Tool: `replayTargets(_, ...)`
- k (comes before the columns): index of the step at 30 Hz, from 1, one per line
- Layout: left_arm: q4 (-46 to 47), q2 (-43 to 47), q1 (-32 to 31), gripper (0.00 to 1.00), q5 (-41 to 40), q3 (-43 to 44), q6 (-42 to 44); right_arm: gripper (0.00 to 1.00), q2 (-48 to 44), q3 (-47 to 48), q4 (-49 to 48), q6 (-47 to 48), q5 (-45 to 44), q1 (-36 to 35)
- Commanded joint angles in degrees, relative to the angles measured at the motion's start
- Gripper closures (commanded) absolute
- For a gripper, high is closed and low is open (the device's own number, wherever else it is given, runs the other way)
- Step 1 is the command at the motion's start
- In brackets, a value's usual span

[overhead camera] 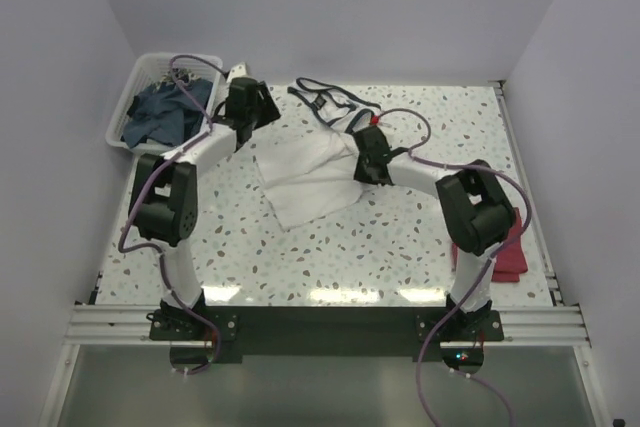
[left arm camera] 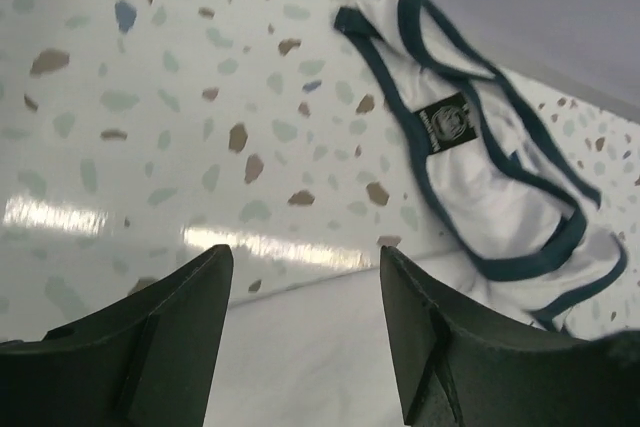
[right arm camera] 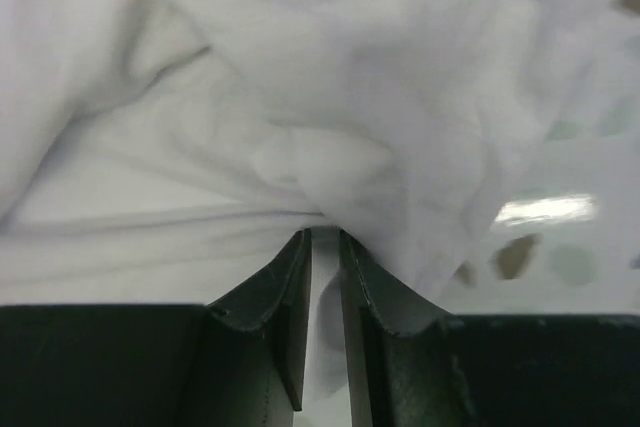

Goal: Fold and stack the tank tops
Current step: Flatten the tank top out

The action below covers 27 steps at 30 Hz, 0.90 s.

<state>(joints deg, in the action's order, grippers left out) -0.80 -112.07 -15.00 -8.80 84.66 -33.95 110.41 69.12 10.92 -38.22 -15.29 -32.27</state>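
Observation:
The white tank top lies half-bunched in the middle of the table, its navy-trimmed straps stretched toward the back. My left gripper stands open over its left edge; in the left wrist view the fingers are wide apart above plain white cloth, with the neck label beyond them. My right gripper is at the top's right side, and its jaws stand nearly together with a fold of the white cloth pinched between them. The dark red tank top lies folded at the right edge, partly behind the right arm.
A white basket holding dark blue clothes stands at the back left. White walls close in the speckled table on the left, back and right.

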Motion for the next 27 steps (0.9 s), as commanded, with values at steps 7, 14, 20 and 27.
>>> replayTargets(7, 3.1, 17.4, -3.3, 0.35, -4.3, -24.4, -12.4, 0.56, 1.5, 15.7, 16.3, 8.7, -0.2, 14.0)
replayTargets(14, 6.1, 18.6, -5.1, 0.38, 1.2, -29.8, -7.2, 0.47, -5.5, 15.6, 19.1, 9.1, 0.3, 7.1)
replayTargets(20, 2.5, 13.9, -6.2, 0.4, 1.7, -26.6, 1.2, 0.49, -18.1, -5.3, 12.6, 2.6, 1.8, 0.4)
replayTargets(27, 5.2, 4.6, -6.3, 0.39, 10.8, -22.3, 9.4, 0.5, -27.1, -16.8, 9.9, -3.3, 2.2, -6.7)
